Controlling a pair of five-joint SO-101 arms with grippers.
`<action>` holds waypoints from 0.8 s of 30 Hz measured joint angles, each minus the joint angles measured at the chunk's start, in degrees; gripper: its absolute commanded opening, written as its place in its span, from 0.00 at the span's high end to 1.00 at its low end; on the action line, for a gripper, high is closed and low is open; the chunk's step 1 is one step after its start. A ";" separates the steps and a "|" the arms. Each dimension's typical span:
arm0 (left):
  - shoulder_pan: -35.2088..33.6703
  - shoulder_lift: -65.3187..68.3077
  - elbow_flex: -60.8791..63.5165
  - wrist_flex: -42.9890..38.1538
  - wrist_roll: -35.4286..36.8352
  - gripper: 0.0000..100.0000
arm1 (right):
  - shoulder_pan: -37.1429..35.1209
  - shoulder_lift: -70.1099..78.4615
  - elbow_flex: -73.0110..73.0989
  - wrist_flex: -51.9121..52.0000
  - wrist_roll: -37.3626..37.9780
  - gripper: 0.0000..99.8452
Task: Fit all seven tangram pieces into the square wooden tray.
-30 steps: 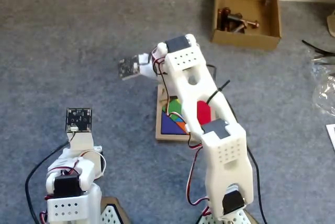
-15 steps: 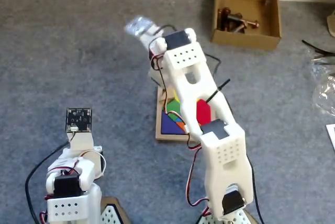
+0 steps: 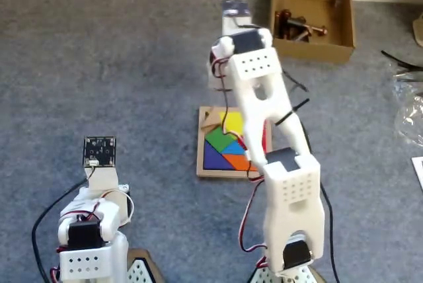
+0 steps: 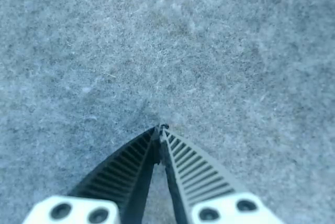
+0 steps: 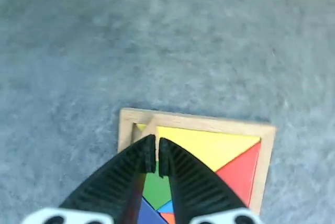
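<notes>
The right claw (image 5: 157,149) hovered clenched and empty over one corner of the tray (image 5: 209,123), which lay flat on the table (image 3: 99,65). Inside the tray, the yellow piece (image 5: 204,143), red piece (image 5: 243,171) and green piece (image 5: 157,190) lay flat. The arm hid part of the tray in the high view, so all seven could not be counted.

Under the claw's tips a strip of bare wood (image 5: 149,124) showed in that corner. I could not tell whether it was a gap or a piece riding up. The step was probably seating that corner. It would go best with the claw kept clenched, lowered onto the strip of bare wood rather than the tray's rim, and pressed lightly toward the rim, since a hard push could slide the tray.

The left claw (image 4: 159,130) hung clenched on nothing over bare table, well apart from the tray.
</notes>
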 measured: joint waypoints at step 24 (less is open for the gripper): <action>0.00 0.00 0.00 0.00 0.00 1.00 | 0.00 0.00 13.89 -10.29 -8.97 1.00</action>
